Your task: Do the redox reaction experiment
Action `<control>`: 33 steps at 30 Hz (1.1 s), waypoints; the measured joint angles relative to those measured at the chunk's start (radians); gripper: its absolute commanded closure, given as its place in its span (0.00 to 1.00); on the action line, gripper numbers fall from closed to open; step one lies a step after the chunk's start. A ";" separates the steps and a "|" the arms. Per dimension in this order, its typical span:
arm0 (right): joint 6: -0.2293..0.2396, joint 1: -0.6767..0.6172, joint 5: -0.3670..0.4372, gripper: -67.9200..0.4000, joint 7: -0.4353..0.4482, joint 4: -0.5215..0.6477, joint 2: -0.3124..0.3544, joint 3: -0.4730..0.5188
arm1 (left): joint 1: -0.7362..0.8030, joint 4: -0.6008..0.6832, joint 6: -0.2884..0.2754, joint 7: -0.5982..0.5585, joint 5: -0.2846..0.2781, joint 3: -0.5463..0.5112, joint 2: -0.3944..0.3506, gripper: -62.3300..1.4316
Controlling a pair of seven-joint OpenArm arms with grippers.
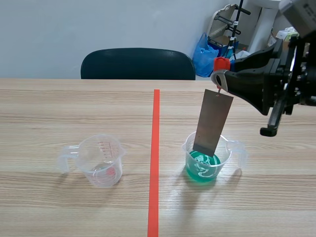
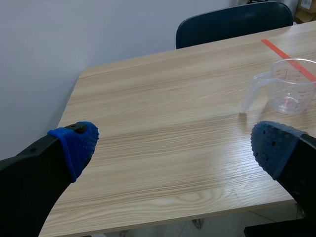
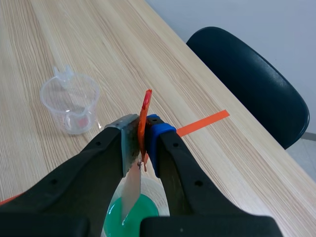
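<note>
A grey metal strip hangs from a small red clip, and my right gripper is shut on that clip above the table's right half. The strip's lower end dips into a clear measuring cup holding green liquid. In the right wrist view the red clip is pinched between the fingers, the strip running down into the green liquid. An empty clear measuring cup stands left of the tape line. My left gripper is open over bare table, with the empty cup ahead of its right finger.
An orange-red tape line runs down the table's middle. A dark chair stands behind the far edge. Bags and a stand sit in the back right corner. The table's left edge lies near the left gripper.
</note>
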 measured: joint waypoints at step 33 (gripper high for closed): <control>0.001 0.000 0.241 0.99 -0.272 0.177 0.000 0.146 | 0.000 0.000 0.000 0.000 0.000 0.000 0.000 0.00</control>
